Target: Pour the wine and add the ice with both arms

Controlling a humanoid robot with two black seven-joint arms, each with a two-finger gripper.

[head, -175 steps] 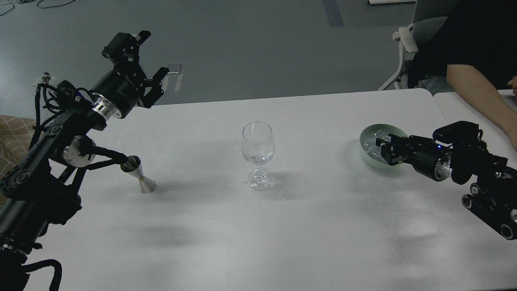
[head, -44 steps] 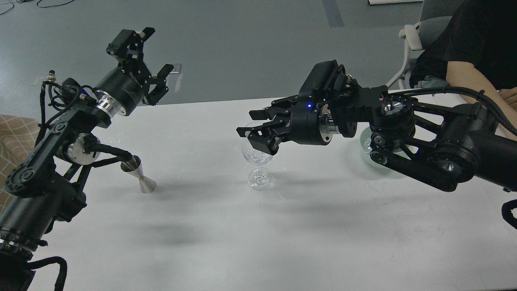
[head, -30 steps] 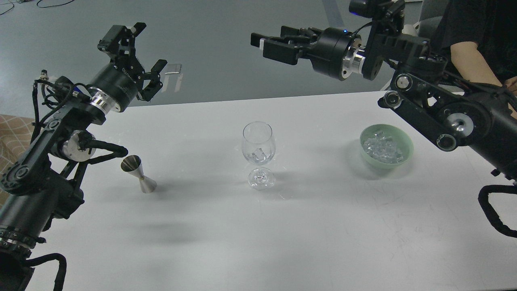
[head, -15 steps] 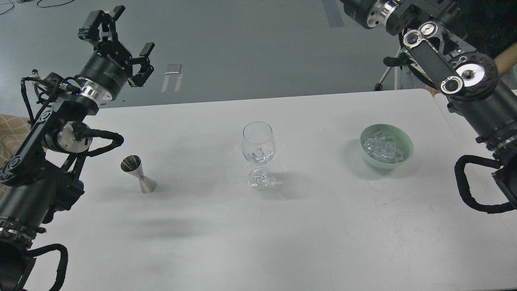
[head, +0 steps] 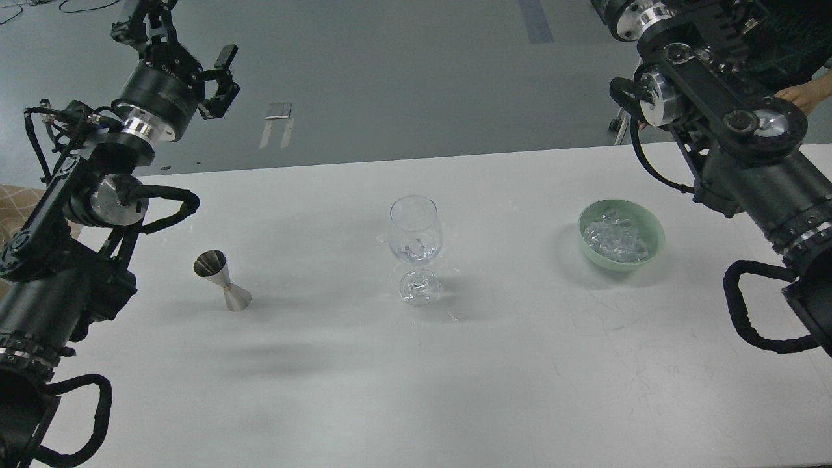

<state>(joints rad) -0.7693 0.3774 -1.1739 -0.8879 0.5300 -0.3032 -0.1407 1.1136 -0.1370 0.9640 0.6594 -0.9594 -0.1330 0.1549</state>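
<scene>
A clear stemmed wine glass (head: 416, 242) stands upright at the table's middle with an ice cube (head: 416, 247) in its bowl. More ice (head: 614, 233) fills a pale green bowl (head: 653, 242) to the right. My left gripper (head: 185, 32) is raised high at the top left, far above the table, open and empty, partly cut by the top edge. My right arm (head: 721, 123) rises at the top right. Its gripper is above the frame's top edge, out of view.
A small steel jigger (head: 223, 279) stands upright on the white table (head: 455, 377), left of the glass, near my left arm. A person's hand (head: 806, 97) and a chair leg (head: 617, 130) show beyond the table's far right corner.
My right arm left the ice bowl, reached over the glass, then lifted up and back out of view. An ice cube now lies in the glass. My left gripper has risen higher.
</scene>
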